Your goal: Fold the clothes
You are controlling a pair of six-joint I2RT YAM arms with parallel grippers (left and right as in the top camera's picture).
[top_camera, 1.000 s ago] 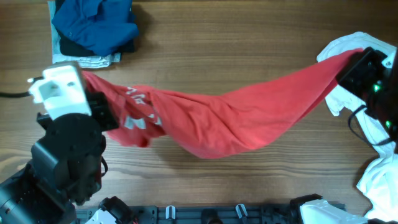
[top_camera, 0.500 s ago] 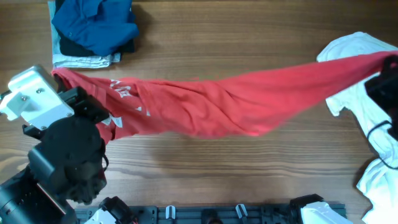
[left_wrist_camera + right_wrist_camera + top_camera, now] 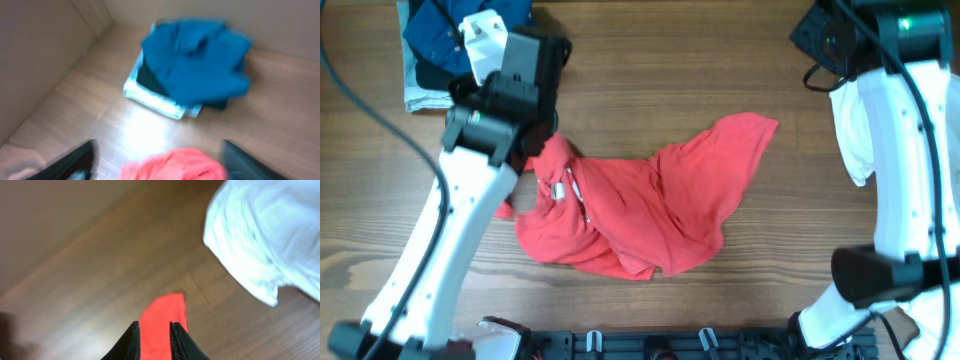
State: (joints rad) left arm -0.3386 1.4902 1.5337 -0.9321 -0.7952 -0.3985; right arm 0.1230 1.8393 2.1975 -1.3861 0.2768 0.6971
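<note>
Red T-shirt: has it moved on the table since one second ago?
Yes. The red T-shirt no longer stretches to the right edge; it lies bunched mid-table, its right end drawn left, toward the blue pile.

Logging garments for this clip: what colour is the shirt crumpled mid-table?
The shirt is red; clearest in the overhead view.
</note>
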